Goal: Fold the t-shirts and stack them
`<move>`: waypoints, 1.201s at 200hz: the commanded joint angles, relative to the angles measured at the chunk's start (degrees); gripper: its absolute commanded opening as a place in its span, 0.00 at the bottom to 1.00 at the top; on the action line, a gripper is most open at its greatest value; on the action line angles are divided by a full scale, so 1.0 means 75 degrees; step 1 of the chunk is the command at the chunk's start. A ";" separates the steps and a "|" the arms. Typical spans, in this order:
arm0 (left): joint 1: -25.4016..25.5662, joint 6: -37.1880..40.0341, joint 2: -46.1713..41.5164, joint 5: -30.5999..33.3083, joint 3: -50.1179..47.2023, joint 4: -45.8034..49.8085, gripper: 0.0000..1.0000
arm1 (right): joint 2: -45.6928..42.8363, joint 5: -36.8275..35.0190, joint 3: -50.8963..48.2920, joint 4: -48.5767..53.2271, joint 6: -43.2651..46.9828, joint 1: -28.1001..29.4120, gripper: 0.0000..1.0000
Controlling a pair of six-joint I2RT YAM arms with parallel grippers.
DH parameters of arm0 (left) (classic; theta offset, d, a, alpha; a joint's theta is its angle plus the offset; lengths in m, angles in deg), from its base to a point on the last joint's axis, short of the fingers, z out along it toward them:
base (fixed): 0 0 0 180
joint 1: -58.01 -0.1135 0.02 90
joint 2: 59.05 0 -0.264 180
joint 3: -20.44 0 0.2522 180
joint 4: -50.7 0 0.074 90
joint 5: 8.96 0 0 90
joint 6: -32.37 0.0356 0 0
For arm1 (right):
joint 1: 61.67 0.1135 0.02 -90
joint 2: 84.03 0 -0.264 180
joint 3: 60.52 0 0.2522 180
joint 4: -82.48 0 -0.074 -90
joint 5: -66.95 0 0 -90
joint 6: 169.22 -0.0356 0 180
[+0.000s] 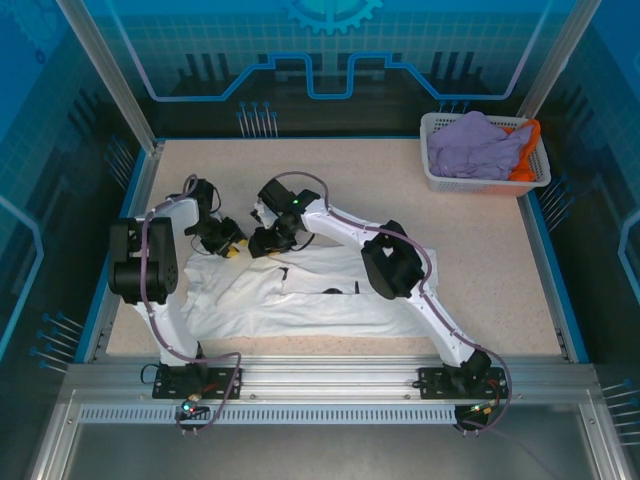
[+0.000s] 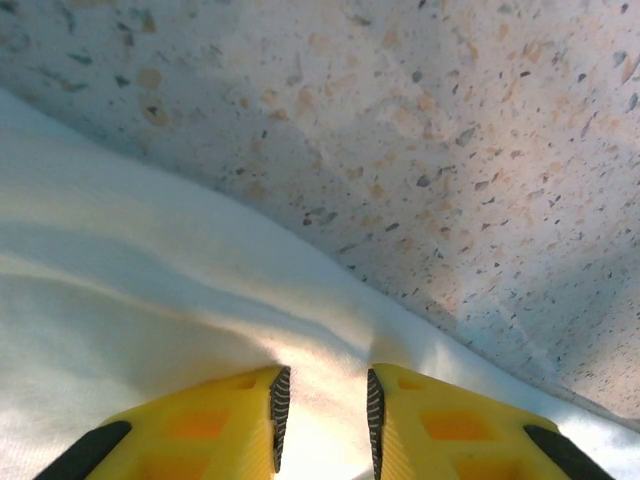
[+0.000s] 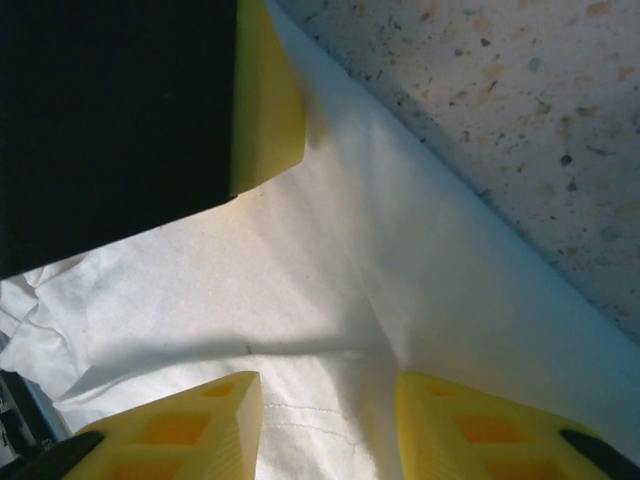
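White t-shirt under open left jaws, right jaws astride

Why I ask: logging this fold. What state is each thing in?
white t-shirt: spread out, partly folded.
left gripper: jaws partly open over the white t-shirt's edge.
right gripper: jaws open over the white t-shirt.
lavender t-shirt: crumpled in the basket.
orange t-shirt: crumpled, beside the lavender one.
basket: upright, holding both shirts.
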 commanded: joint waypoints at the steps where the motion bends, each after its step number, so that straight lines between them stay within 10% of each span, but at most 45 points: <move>1: -0.0014 0.0148 0.0040 0.0069 0.0069 0.0268 0.31 | 0.0236 -0.0237 0.0258 0.0286 0.0235 0.0197 0.33; 68: -0.0017 0.0204 0.0066 0.0148 0.0110 0.0312 0.32 | 0.0204 -0.0377 0.0329 0.0275 0.0459 0.0263 0.16; 240: -0.0014 0.0215 0.0192 0.0369 0.0115 0.0249 0.34 | -0.2232 -0.1010 -0.2784 -0.0868 0.1801 0.0826 0.14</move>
